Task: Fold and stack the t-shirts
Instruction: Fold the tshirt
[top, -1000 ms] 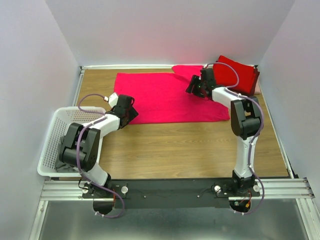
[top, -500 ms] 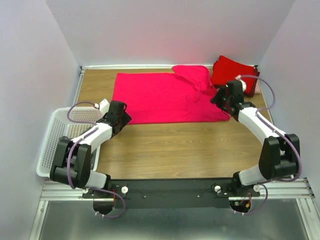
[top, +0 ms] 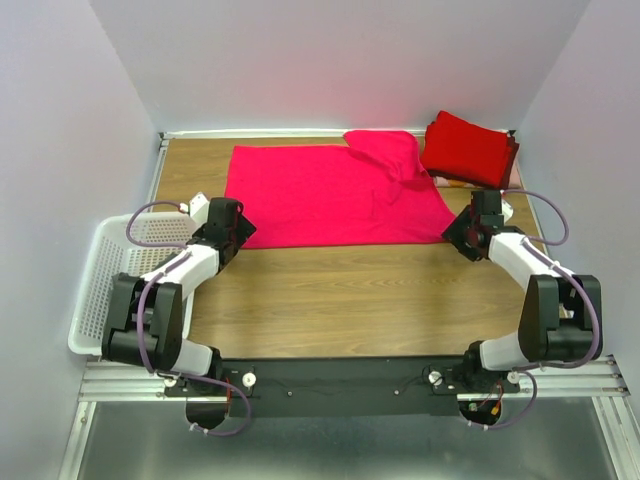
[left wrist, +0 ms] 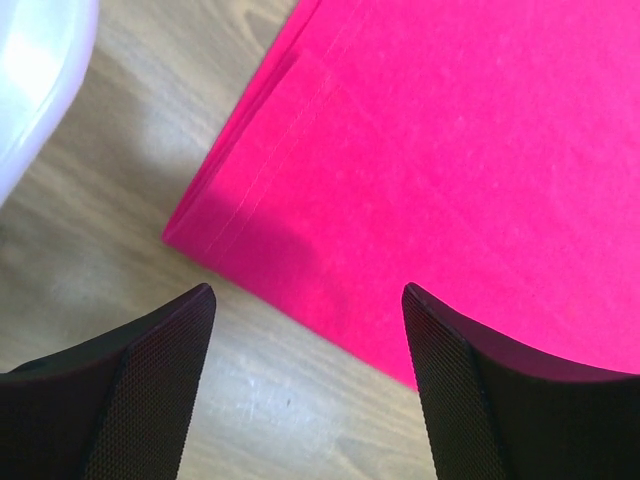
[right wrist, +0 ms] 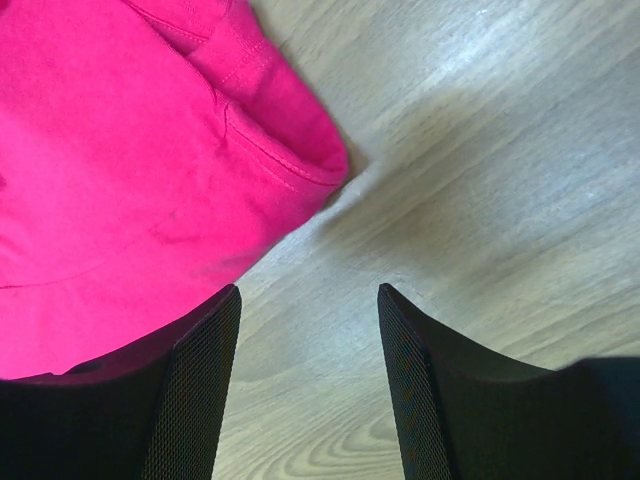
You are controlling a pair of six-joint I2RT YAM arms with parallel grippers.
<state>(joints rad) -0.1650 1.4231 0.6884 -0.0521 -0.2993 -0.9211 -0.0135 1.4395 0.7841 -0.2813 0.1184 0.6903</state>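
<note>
Beside pink t-shirt, red folded stack, overhead only.

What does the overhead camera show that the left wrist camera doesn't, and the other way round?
Only overhead: the whole spread pink t-shirt, the folded deeper red stack in the far right corner, the lattice of the white basket, and both arms. Only the left wrist: the stitched hem at the shirt's near corner, close up, and the left jaws open, nothing between them. Both: the pink shirt and the wooden table; the white blur in the wrist view's corner is probably the basket.
</note>
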